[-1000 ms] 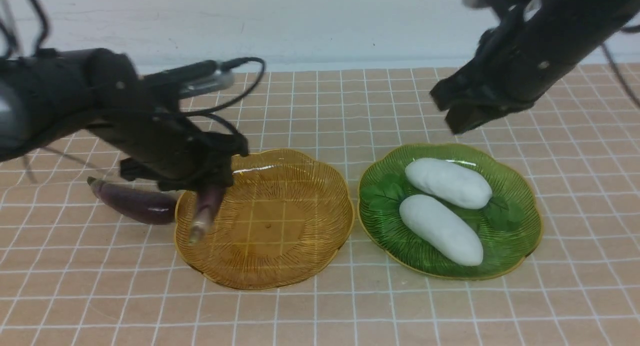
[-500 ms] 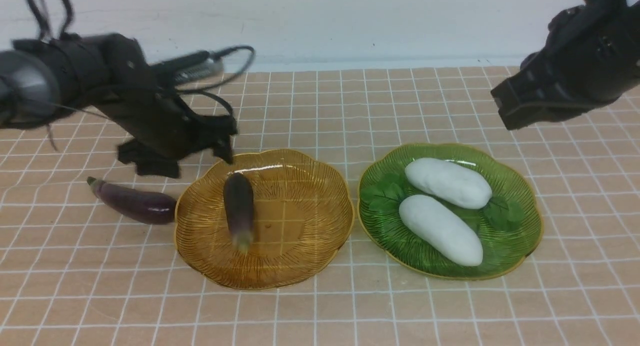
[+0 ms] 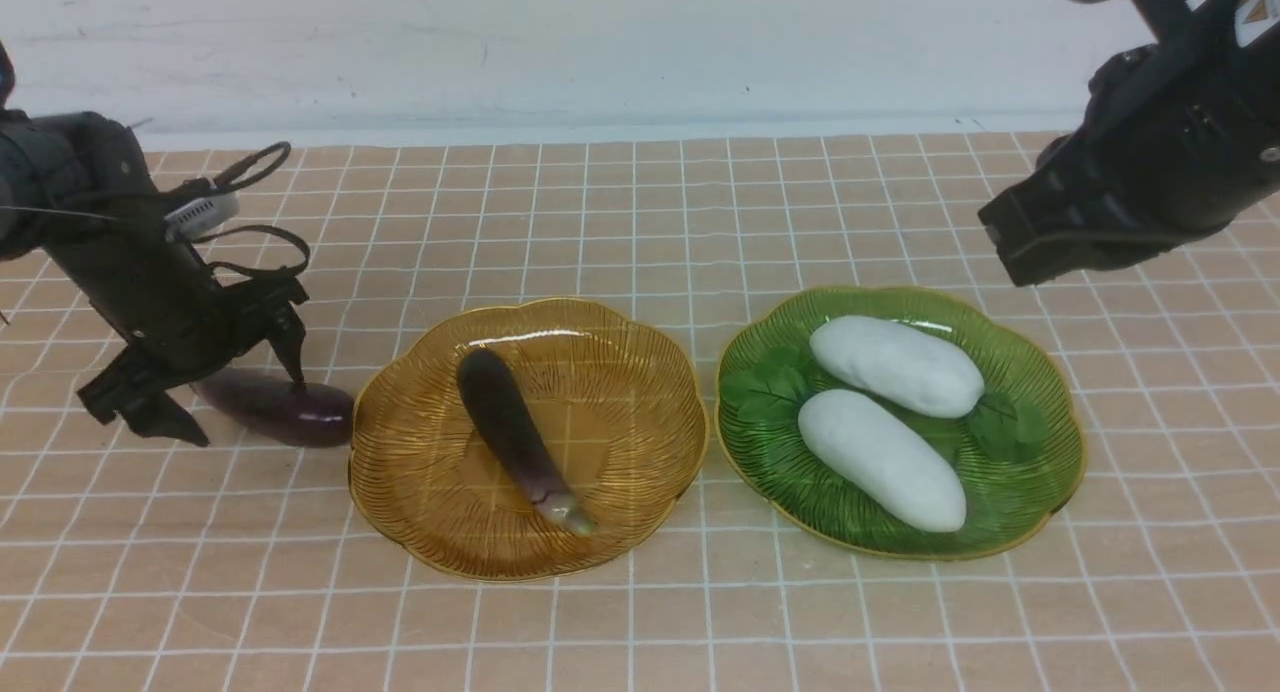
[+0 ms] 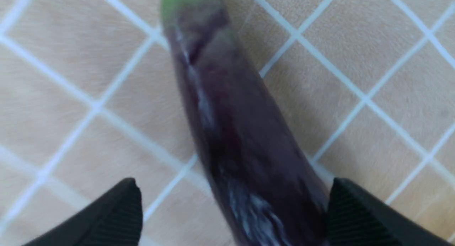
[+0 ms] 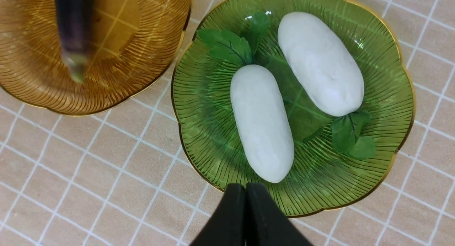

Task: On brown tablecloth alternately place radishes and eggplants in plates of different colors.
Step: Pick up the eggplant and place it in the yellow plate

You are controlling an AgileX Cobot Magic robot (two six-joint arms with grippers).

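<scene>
Since a sec ago the left gripper point(image 3: 228, 400) has swung off the amber plate point(image 3: 640, 372) and now straddles the 2nd eggplant point(image 3: 290, 412), jaws wide open, nothing grabbed yet. That one lies on the brown tablecloth point(image 3: 640, 222) just beside the plate. 1st eggplant point(image 3: 515, 437) now rests diagonally inside it. Both radishes point(image 3: 895, 365) sit in the green plate point(image 3: 1040, 472). Right gripper point(image 5: 245, 189) is pinched shut, empty. So prob one grab + drop left imo.

Front view wide, wrist views close overhead, right sharing both plates point(image 3: 1050, 482)
</scene>
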